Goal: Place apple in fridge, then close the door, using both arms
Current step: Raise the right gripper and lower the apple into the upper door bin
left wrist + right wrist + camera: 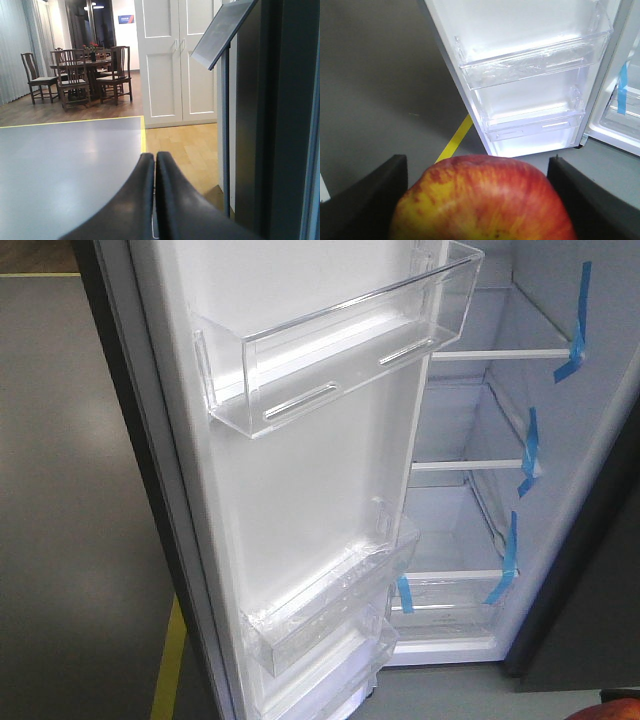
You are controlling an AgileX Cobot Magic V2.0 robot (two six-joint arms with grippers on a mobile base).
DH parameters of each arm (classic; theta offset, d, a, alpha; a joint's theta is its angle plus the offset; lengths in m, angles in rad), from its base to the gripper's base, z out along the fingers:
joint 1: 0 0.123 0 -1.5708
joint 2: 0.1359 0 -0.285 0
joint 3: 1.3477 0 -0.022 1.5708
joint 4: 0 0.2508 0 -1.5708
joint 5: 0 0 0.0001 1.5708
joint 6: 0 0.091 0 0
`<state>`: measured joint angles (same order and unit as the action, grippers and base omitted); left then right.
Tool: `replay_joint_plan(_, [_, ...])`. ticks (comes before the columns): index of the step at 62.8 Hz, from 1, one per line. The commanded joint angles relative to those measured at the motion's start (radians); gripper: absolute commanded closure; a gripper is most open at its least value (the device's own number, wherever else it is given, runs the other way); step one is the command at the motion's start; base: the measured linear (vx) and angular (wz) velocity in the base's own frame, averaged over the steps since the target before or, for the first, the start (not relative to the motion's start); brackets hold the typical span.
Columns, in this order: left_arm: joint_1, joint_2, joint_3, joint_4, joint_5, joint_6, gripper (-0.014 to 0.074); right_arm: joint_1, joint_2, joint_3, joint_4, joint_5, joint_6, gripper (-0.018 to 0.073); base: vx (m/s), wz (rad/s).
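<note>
Only a small blue wall sign (pixel 126 19) carries writing, too blurred to read. Across the grey floor (pixel 60 165), dark wooden chairs (pixel 70 80) ring a dining table (pixel 95 64) near white panelled doors (pixel 175 60). The small red-and-yellow apple (pixel 485 200) sits pinched in the right claw (pixel 476 165), in front of the tall dark grey fridge (pixel 480 420), whose white-faced door (pixel 300 500) stands open with clear plastic bins (pixel 340 350). Blue tape strips (pixel 575 325) mark the glass shelves (pixel 500 353). A yellow line (pixel 455 142) crosses the floor. The left claw (pixel 155 159) is pressed together.
</note>
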<state>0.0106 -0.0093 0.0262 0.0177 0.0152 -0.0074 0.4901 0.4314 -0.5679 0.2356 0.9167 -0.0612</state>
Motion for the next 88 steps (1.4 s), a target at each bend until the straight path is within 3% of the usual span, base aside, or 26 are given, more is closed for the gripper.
replay_joint_plan(1, [0.001,0.021,0.021,-0.002,-0.068,-0.01,0.0603,0.0,0.007,-0.028,0.014,-0.065,-0.003,0.0211,0.0,0.0])
replay_joint_plan(26, [0.001,0.021,0.021,-0.002,-0.068,-0.01,0.0603,0.0,0.007,-0.028,0.014,-0.083,-0.005,0.0211,0.0,0.0])
replay_joint_plan(38, [0.001,0.021,0.021,-0.002,-0.068,-0.01,0.0603,0.0,0.035,-0.061,0.003,-0.208,-0.021,0.0211,0.0,0.0])
replay_joint_plan(62, [0.001,0.021,0.021,-0.002,-0.068,-0.01,0.0603,0.0,0.418,-0.508,-0.033,-0.222,-0.128,0.0211,0.0,0.0])
replay_joint_plan(88, [0.001,0.021,0.021,-0.002,-0.068,-0.01,0.0603,-0.001,0.857,-1.095,-0.167,-0.194,-0.112,0.0211,0.0,0.0])
